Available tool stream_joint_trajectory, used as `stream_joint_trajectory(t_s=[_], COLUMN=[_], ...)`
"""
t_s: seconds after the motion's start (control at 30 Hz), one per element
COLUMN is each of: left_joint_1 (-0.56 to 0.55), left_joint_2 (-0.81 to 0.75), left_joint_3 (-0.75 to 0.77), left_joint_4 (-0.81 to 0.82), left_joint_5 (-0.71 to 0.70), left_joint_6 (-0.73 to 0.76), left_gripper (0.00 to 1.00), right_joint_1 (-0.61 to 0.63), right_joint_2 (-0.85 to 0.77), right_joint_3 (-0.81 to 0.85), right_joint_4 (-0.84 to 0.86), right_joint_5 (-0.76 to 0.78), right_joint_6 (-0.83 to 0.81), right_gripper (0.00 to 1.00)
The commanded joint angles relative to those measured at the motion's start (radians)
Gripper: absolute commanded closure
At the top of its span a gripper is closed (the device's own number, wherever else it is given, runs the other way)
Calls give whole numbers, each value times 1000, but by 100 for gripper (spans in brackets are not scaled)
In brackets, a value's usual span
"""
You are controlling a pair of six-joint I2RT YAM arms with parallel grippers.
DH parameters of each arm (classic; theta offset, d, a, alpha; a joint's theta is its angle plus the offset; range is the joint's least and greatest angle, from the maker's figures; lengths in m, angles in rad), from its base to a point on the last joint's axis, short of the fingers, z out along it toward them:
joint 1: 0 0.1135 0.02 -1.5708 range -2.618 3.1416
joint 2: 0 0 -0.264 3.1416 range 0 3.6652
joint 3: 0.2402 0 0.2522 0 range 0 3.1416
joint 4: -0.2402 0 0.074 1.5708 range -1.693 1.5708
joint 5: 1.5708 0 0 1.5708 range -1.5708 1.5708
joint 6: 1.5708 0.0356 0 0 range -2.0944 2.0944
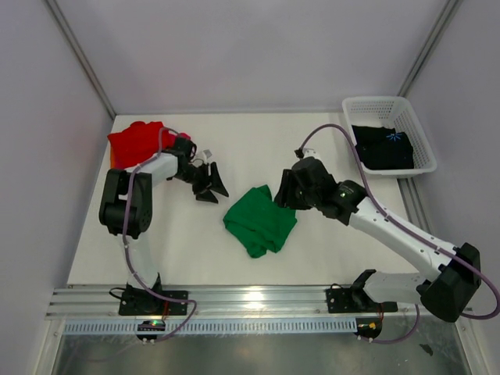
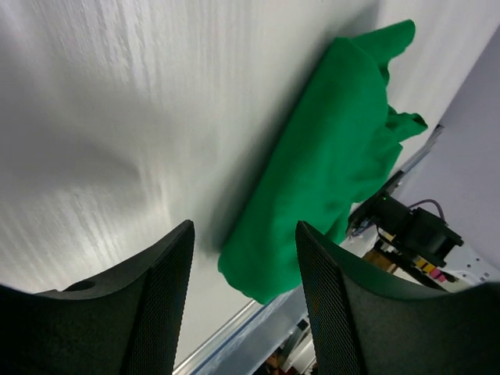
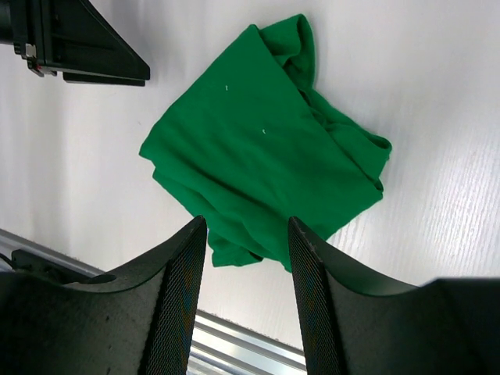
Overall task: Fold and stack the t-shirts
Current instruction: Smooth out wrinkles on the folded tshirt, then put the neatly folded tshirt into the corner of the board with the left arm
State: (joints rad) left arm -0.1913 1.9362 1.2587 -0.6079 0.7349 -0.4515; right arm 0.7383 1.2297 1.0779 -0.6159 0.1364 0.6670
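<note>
The crumpled green shirt [image 1: 260,221] is lying on the desk [image 1: 195,250]. I am holding my left jaws spread left of it and my right jaws spread near its right edge, both empty.

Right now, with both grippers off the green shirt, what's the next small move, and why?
Probably lower the right gripper onto the rumpled near edge of the green t-shirt and pinch it. Both it and the left gripper are open and empty, and the shirt lies bunched, not flat, between them.
</note>
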Motion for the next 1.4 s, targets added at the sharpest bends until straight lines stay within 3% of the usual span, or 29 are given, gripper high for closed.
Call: stream_joint_trajectory(t_s=[0.0, 0.3, 0.67, 1.17, 1.27, 1.37], left_joint_1=[1, 1, -8, -131, -152, -169], left_joint_2=[41, 171, 170, 228, 237, 256], left_joint_3=[93, 114, 21, 57, 61, 68], left_joint_4=[-88, 39, 261, 254, 255, 269], left_joint_5=[-77, 50, 182, 199, 193, 202], left_joint_6=[105, 8, -113, -147, -159, -185], left_gripper=[43, 43, 42, 41, 43, 53], right_joint_1=[1, 1, 1, 1, -1, -1], right_joint_2=[-78, -141, -72, 7, 16, 20], right_joint_3=[-36, -49, -46, -45, -49, -56], right_joint_4=[16, -19, 13, 65, 73, 81], right_joint_5=[77, 123, 80, 52, 51, 45], right_joint_6=[51, 37, 10, -3, -1, -6], right_gripper=[49, 49, 49, 49, 49, 49])
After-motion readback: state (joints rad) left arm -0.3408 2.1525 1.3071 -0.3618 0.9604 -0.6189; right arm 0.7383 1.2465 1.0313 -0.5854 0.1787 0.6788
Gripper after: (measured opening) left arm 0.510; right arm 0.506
